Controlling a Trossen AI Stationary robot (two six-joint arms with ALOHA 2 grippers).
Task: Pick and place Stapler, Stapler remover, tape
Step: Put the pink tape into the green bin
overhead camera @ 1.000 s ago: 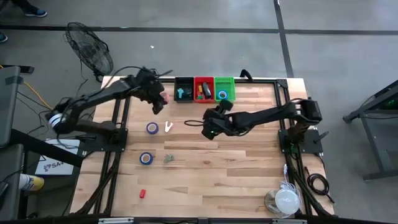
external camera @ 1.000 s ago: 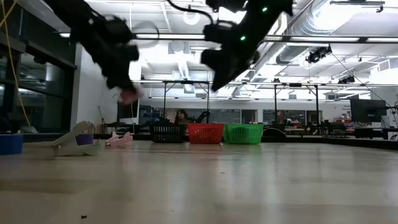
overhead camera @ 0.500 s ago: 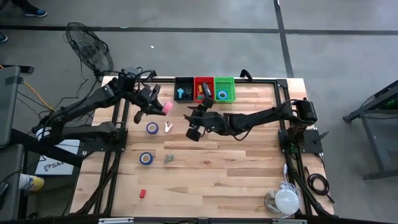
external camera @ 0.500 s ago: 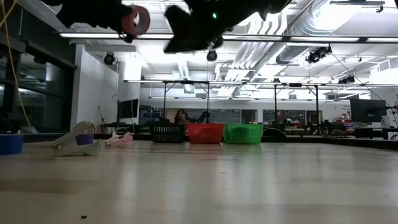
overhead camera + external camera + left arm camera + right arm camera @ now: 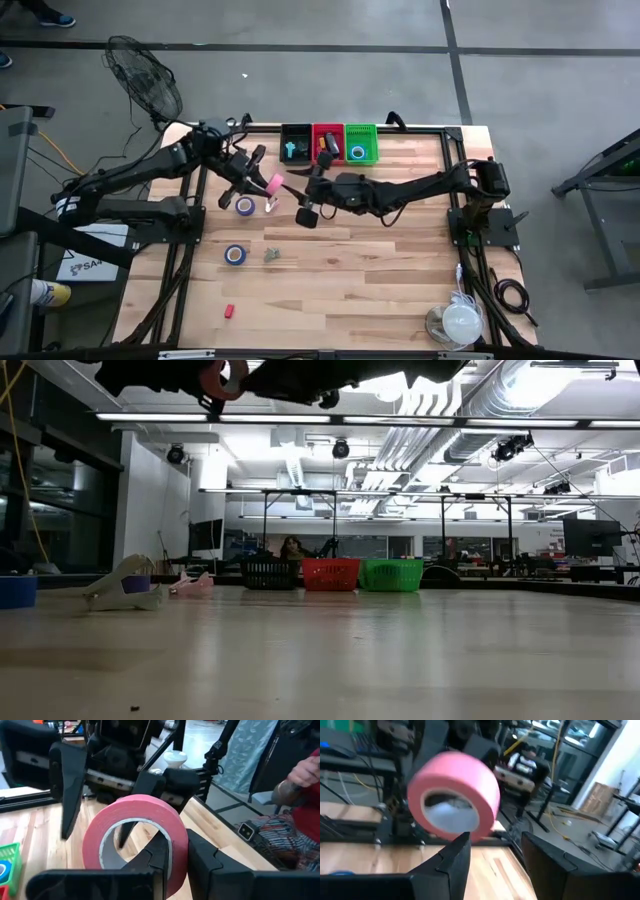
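Progress looks partial: the black, red and green bins (image 5: 328,143) each seem to hold something already (contents too small to name). Pink tape (image 5: 271,183) hangs above the bench (image 5: 400,270), just left-front of those bins, pinched by the closed left gripper (image 5: 262,178); its hole faces the right gripper (image 5: 306,212), whose fingers stand apart close beside it. Two blue rolls (image 5: 245,205) and a white remover-like piece (image 5: 271,206) remain farther from the bins.

4 tape rolls: 1 pink (image 5: 271,183), 3 blue (image 5: 245,205) (image 5: 235,254); 3 baskets: black (image 5: 295,145), red (image 5: 327,144), green (image 5: 360,142).
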